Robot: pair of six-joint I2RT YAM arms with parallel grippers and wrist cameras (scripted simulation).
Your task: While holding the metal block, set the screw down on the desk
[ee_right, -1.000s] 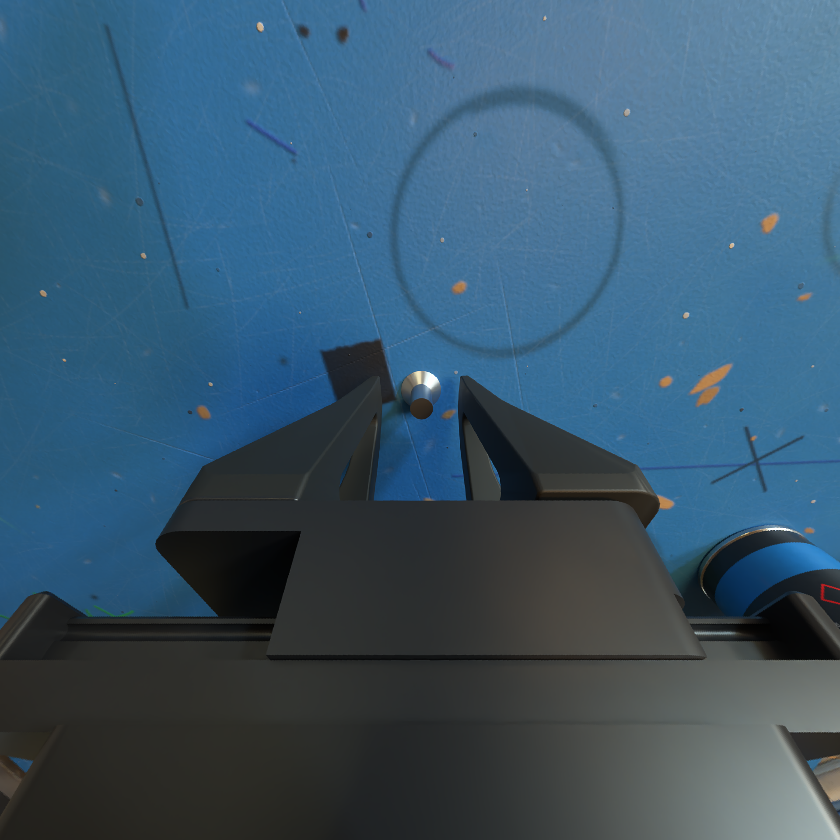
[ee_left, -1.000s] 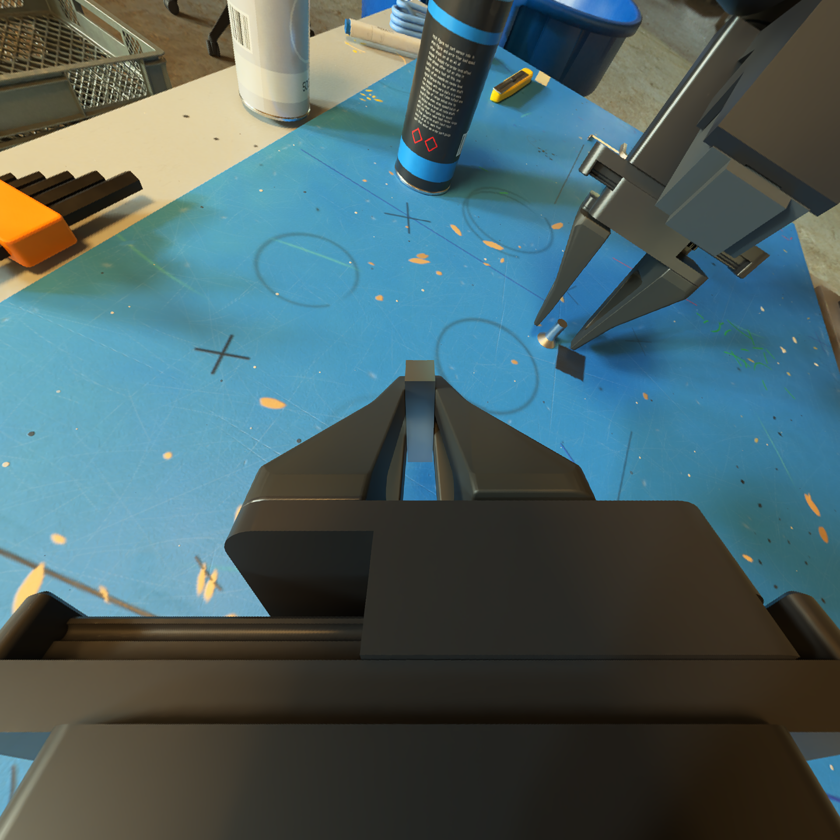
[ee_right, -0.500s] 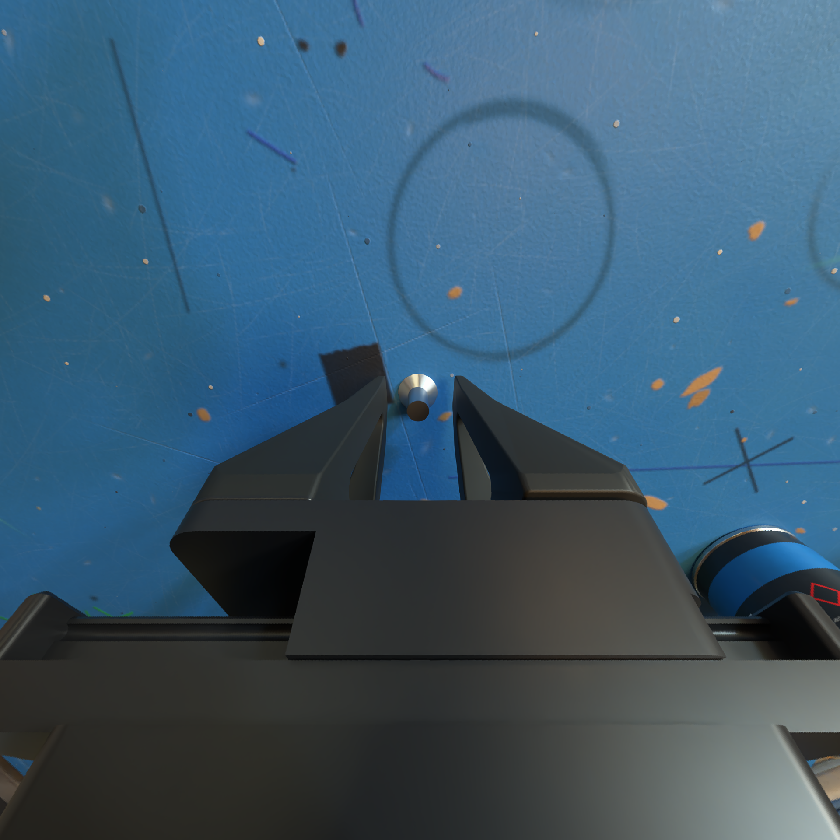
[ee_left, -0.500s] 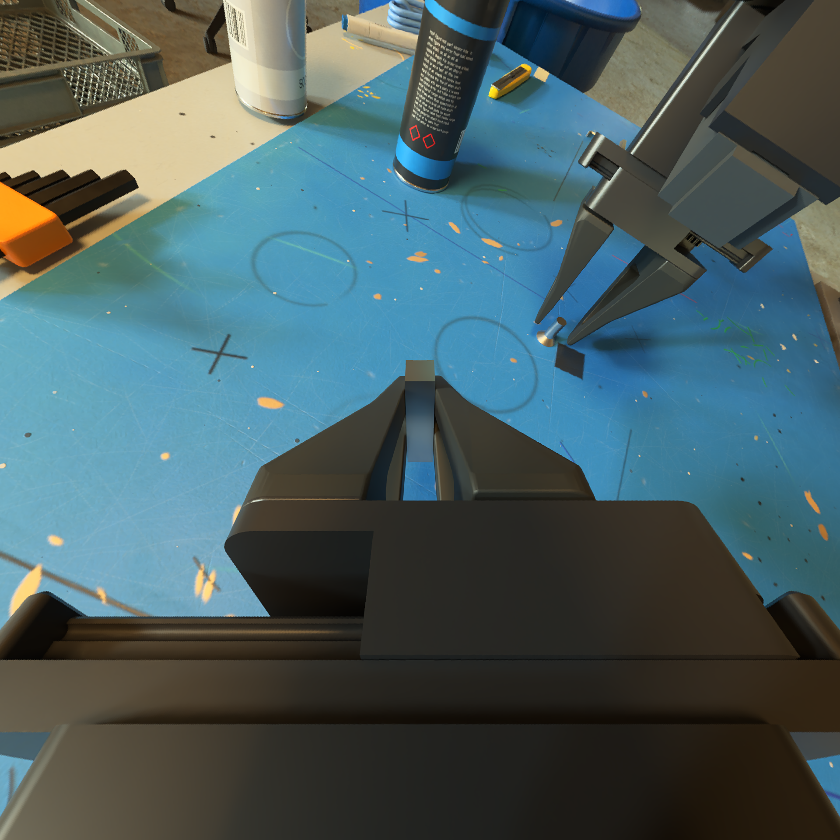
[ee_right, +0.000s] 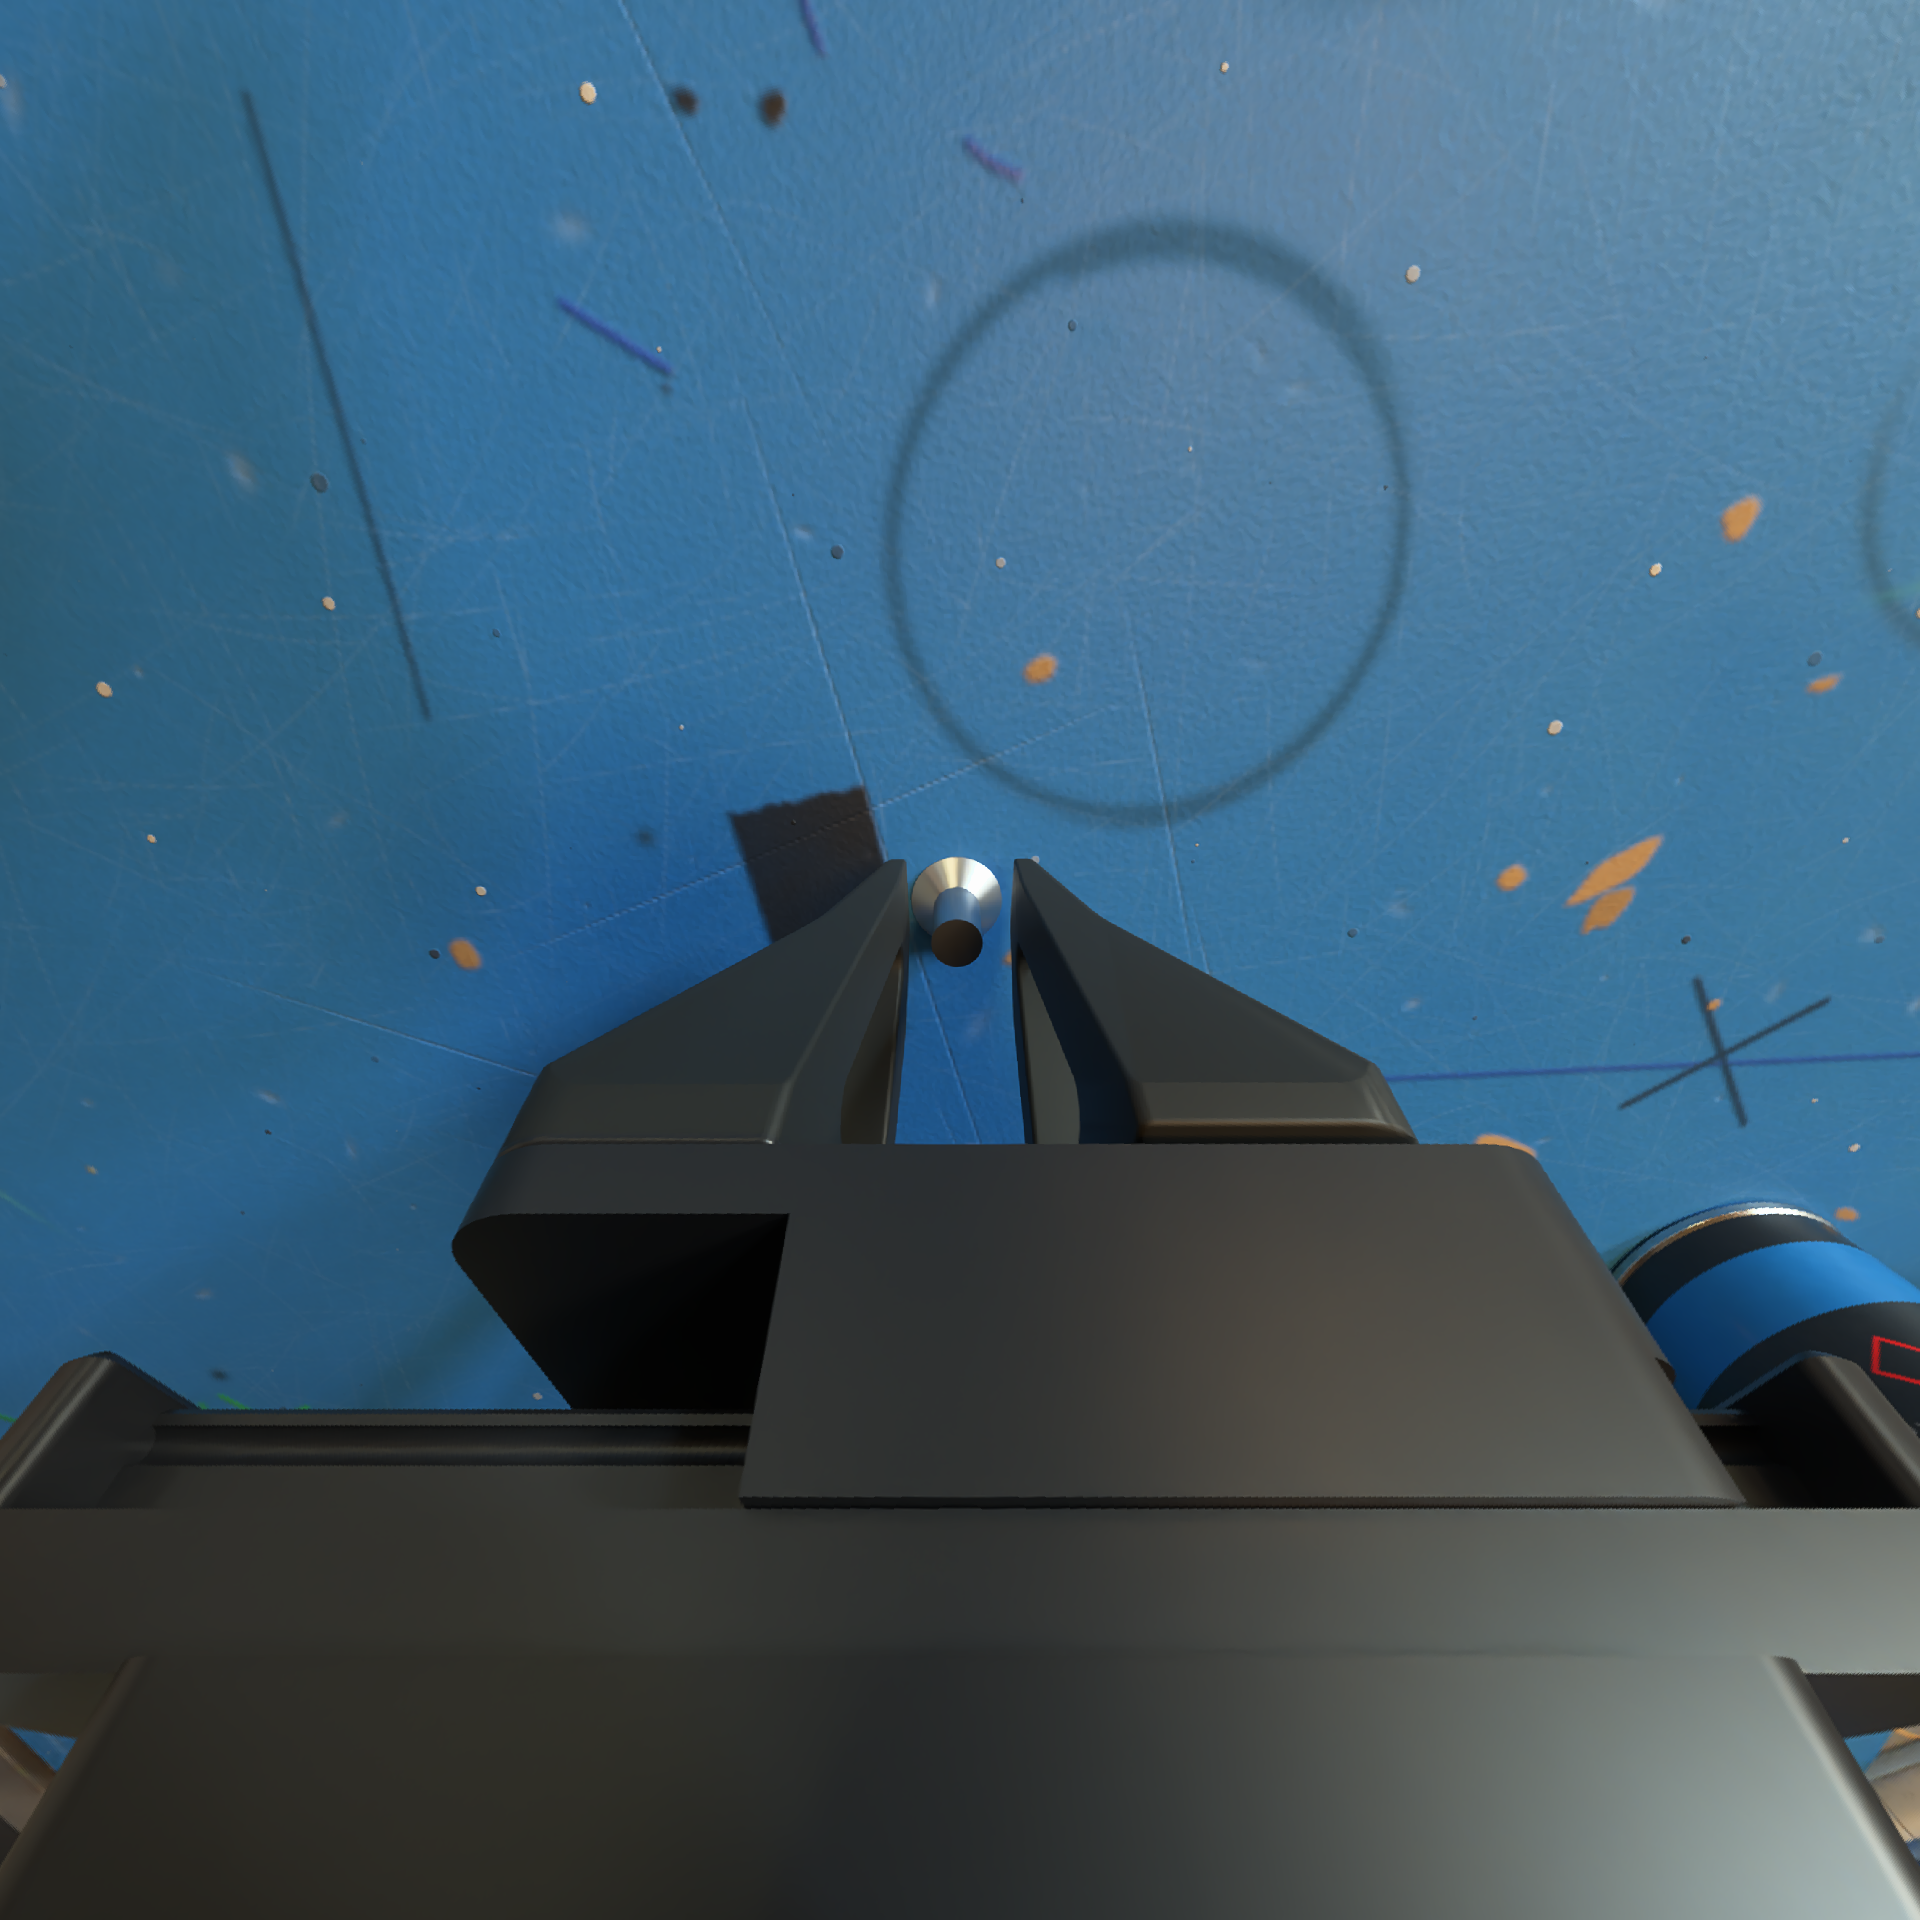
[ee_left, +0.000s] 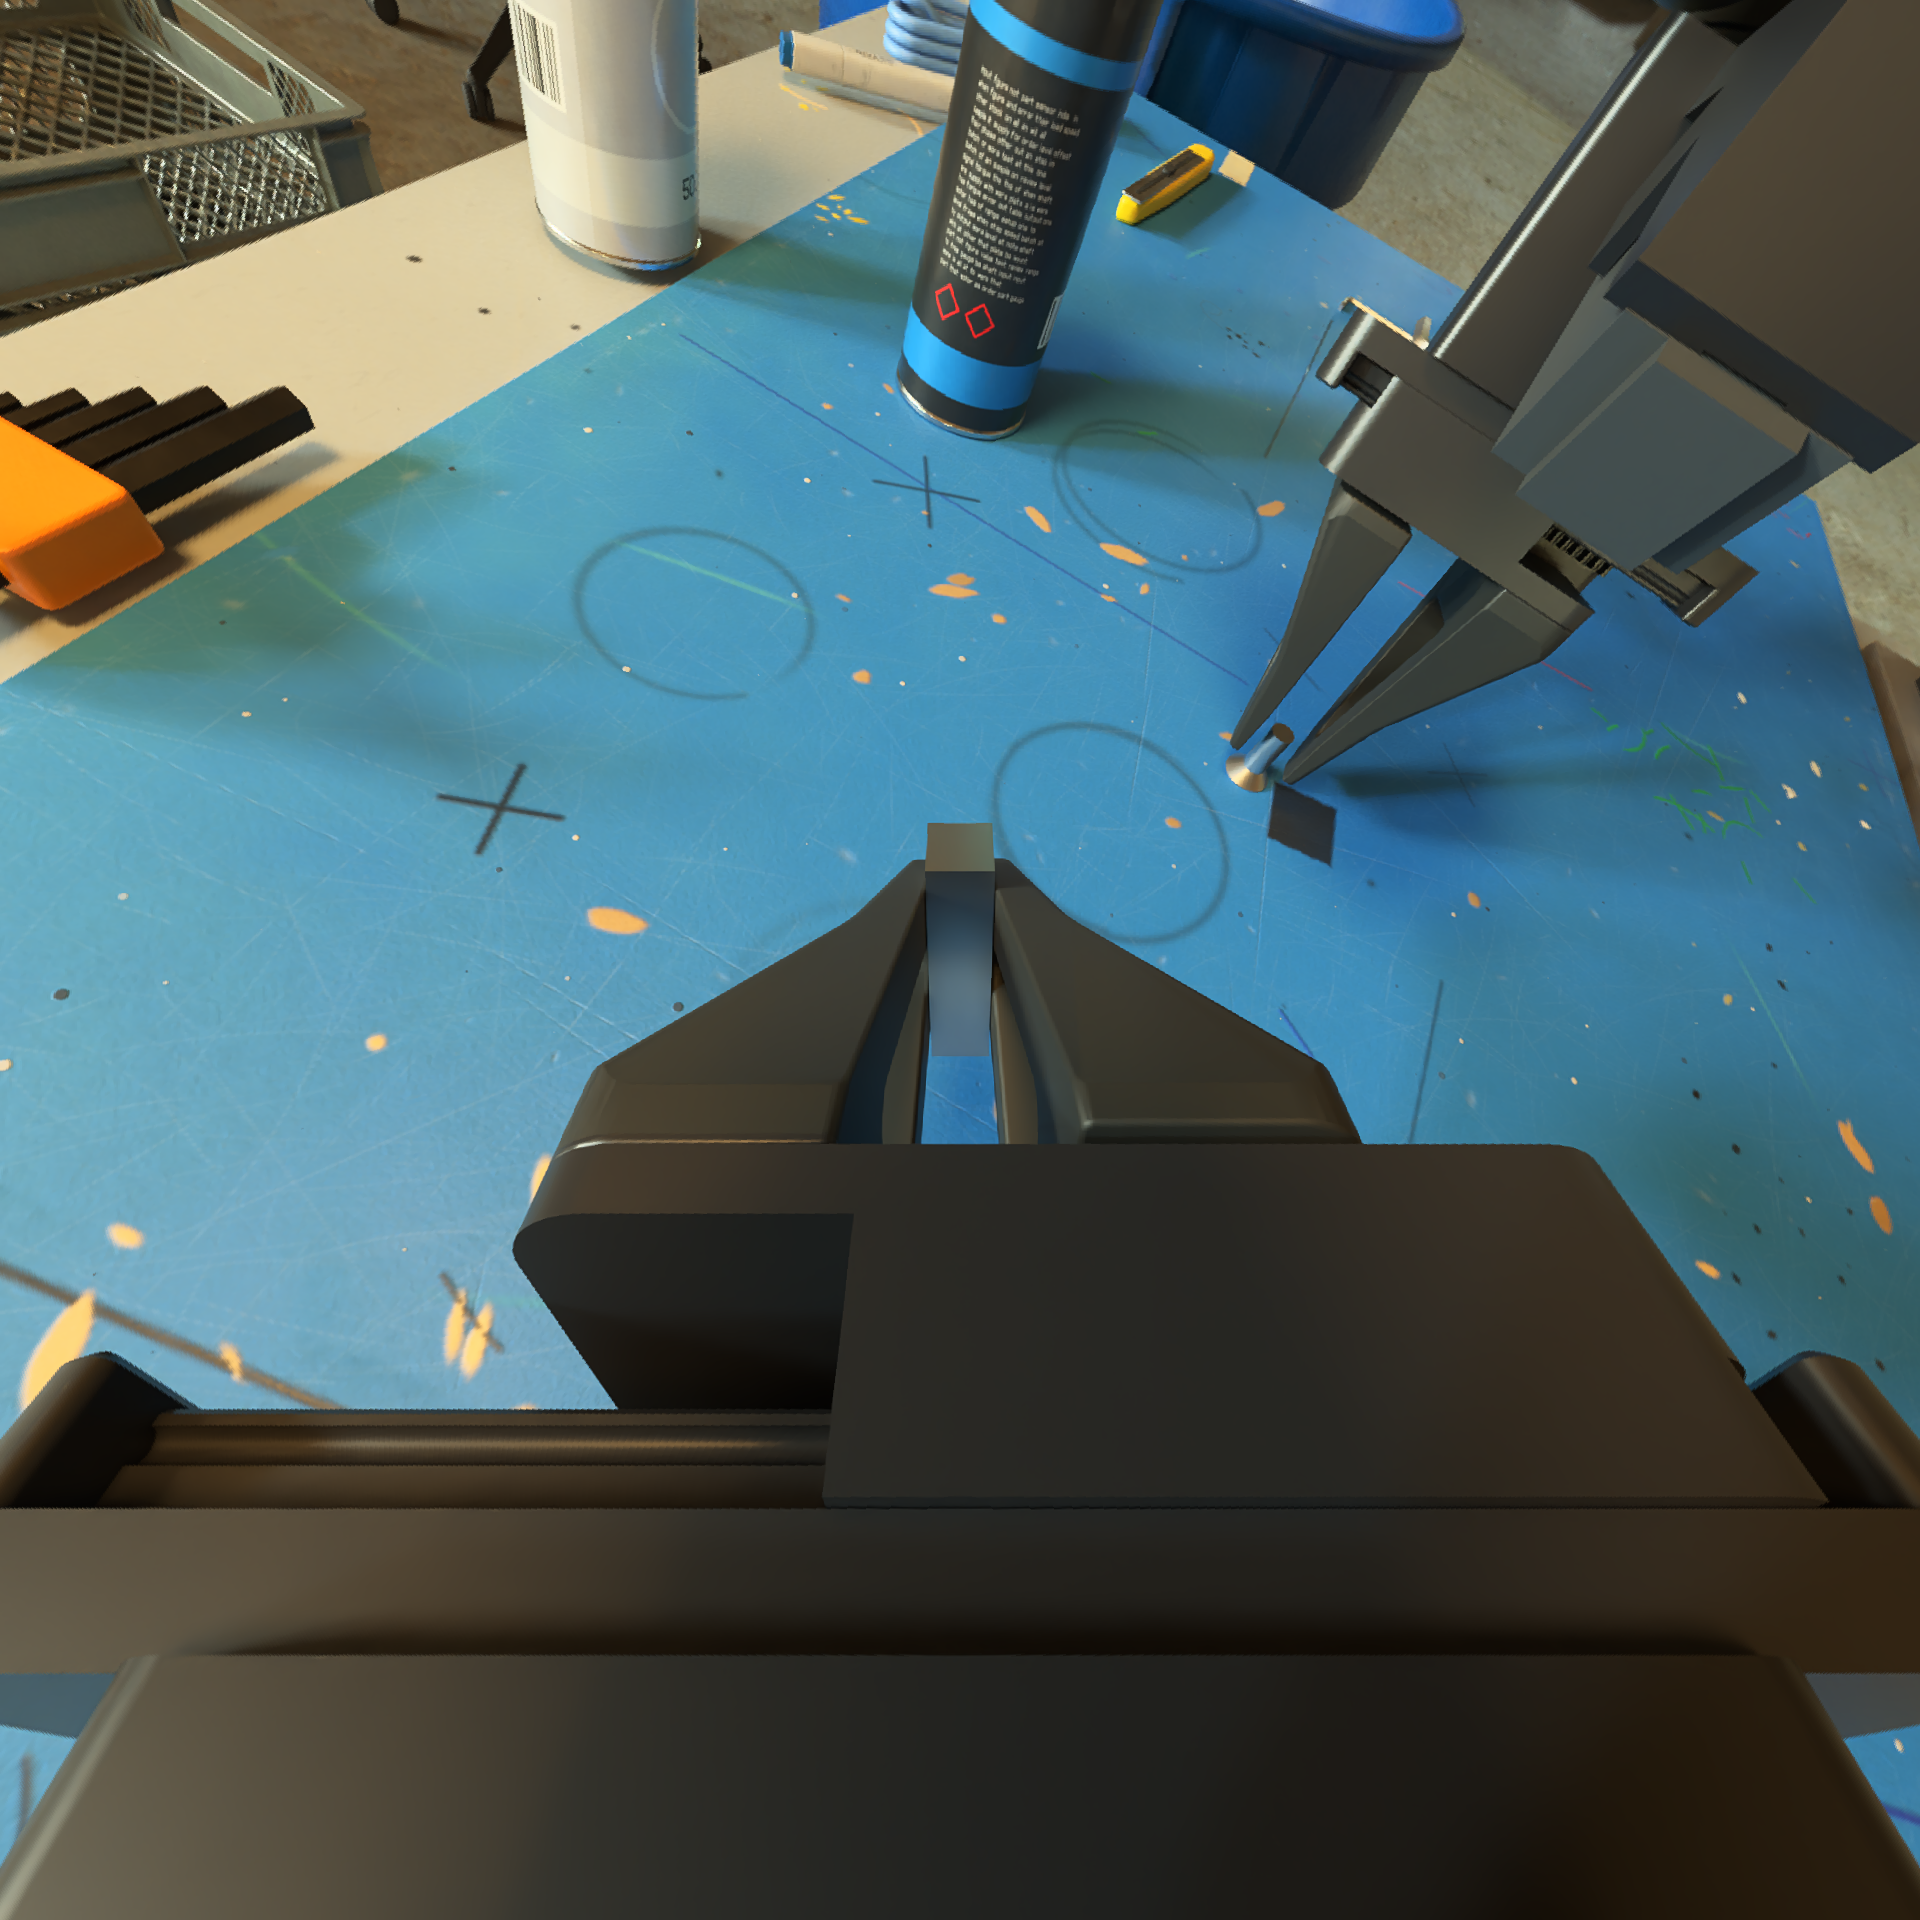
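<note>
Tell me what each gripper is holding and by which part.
Left gripper clamps the metal block by its side faces. Right gripper holds nothing: its fingers flank the screw, gaps showing.

1. Setting: workshop bench.
2. Surface (ee_left: pixel 312 935): blue mat, scratched, paint-flecked, marked with pen circles and crosses.
3. Tools: orange-handled hex key set (ee_left: pixel 94 478), yellow utility knife (ee_left: pixel 1164 185).
4. Supplies: two spray cans (ee_left: pixel 1003 218) (ee_left: pixel 613 114), grey mesh crate (ee_left: pixel 156 135), blue bin (ee_left: pixel 1309 73).
5. Bare concrete floor (ee_left: pixel 1496 156) beyond.
</note>
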